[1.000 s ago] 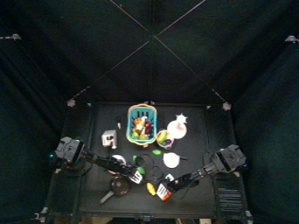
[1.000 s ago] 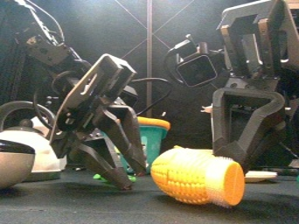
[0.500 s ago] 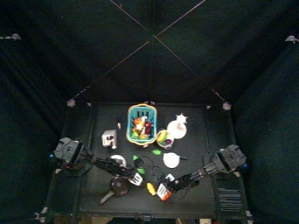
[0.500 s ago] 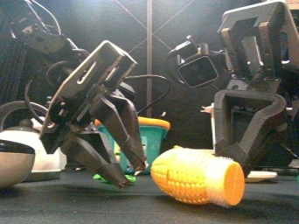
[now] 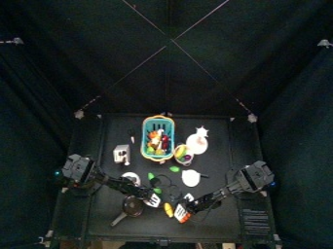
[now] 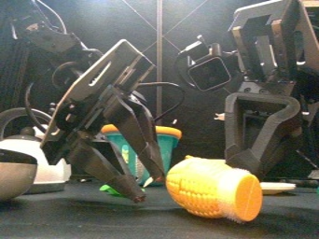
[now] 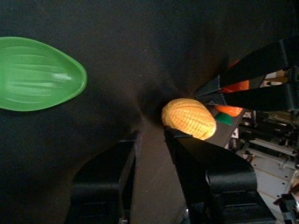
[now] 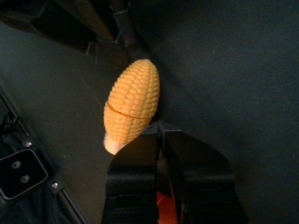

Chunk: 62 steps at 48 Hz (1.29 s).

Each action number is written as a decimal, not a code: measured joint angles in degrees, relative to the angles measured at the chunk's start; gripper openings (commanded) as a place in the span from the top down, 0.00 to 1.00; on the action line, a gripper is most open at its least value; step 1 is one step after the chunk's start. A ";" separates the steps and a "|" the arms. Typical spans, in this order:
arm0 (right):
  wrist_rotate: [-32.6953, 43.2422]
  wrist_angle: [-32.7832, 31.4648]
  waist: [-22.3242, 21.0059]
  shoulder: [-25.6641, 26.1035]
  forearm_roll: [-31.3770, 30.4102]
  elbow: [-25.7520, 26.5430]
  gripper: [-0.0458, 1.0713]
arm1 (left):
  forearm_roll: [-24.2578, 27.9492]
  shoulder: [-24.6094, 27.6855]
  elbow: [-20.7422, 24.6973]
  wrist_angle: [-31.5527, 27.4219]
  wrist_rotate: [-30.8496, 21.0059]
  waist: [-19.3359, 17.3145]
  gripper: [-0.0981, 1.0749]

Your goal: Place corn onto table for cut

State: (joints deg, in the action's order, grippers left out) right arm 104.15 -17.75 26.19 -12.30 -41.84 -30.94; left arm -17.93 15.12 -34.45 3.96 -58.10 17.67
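Right fingers [image 8: 176, 162] are drawn nearly together and empty, hanging just behind the corn [image 8: 131, 98], tips at its stub end. In the right wrist view there's a sliver of dark between tips and cob, so I'd call it apart, not gripped, though contact at the very end is hard to rule out.

Left gripper [image 6: 129, 177] has its jaws spread wide, nothing between them, tilted down toward the table [image 6: 75, 217] with its tips close to the cloth, just beside the corn's rounded end.

The corn lies flat on the table near the front edge, between the two grippers. In the front view [image 6: 214, 187] it lies crosswise. Its long axis runs slantwise past the right fingers, side-on to them. The left wrist view sees it end-on, a little beyond the open jaws. The right gripper is the closer one.

My read: the corn is already down, so the placing looks all but done.

A green leaf-shaped piece [image 7: 38, 73] lies well off to one side. No brand, label or writing readable anywhere.
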 measured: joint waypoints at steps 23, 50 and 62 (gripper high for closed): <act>0.00 -0.09 0.44 0.09 0.09 0.26 0.62 | 0.18 0.44 0.09 0.00 0.18 -0.44 0.31; -0.18 -0.09 1.14 0.00 0.26 1.41 0.62 | 1.32 0.97 0.18 0.70 0.26 -1.49 0.31; -0.18 -0.09 1.23 0.00 0.18 1.41 0.62 | 2.90 0.88 0.18 0.79 0.44 -2.20 0.31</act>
State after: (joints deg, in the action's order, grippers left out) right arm 103.97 -17.84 27.42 -12.30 -41.66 -29.53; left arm -15.03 16.00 -34.28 4.75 -57.66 15.47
